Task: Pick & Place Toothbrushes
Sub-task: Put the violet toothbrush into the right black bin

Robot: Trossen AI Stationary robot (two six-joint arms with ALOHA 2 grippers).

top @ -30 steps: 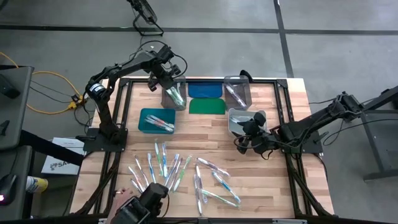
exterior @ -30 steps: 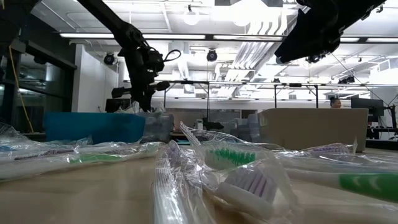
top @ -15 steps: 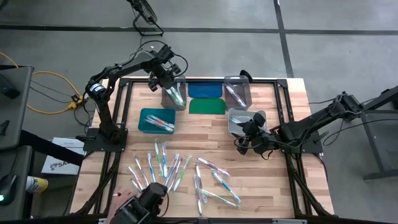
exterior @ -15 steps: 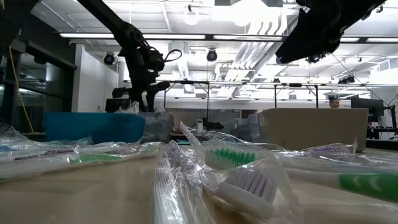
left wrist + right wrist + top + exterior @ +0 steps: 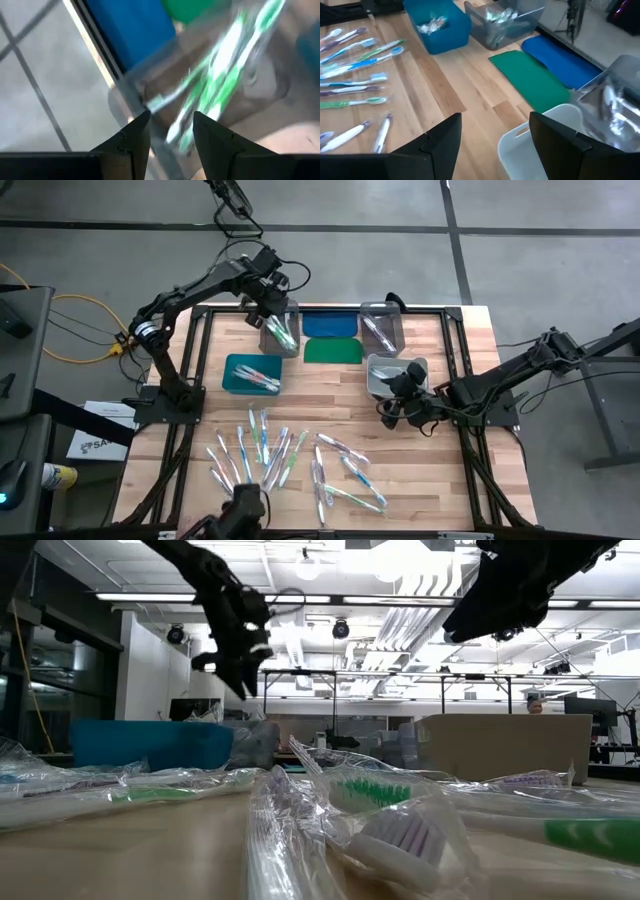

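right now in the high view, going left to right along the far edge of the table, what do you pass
left gripper over a clear bin with green toothbrushes → blue lid → second clear bin

Left claw (image 5: 243,668) has been raised above the clear bin (image 5: 279,330), its fingers parted. Person's hand at the bench's near edge has been withdrawn.

Bright ceiling lights (image 5: 300,568) are flooding the scene evenly and casting only soft shadows, while the bin (image 5: 210,95) just ahead of the left gripper (image 5: 171,131) is smearing with motion blur and the nearest wrapped toothbrushes (image 5: 400,830) are lying out of focus with glare.
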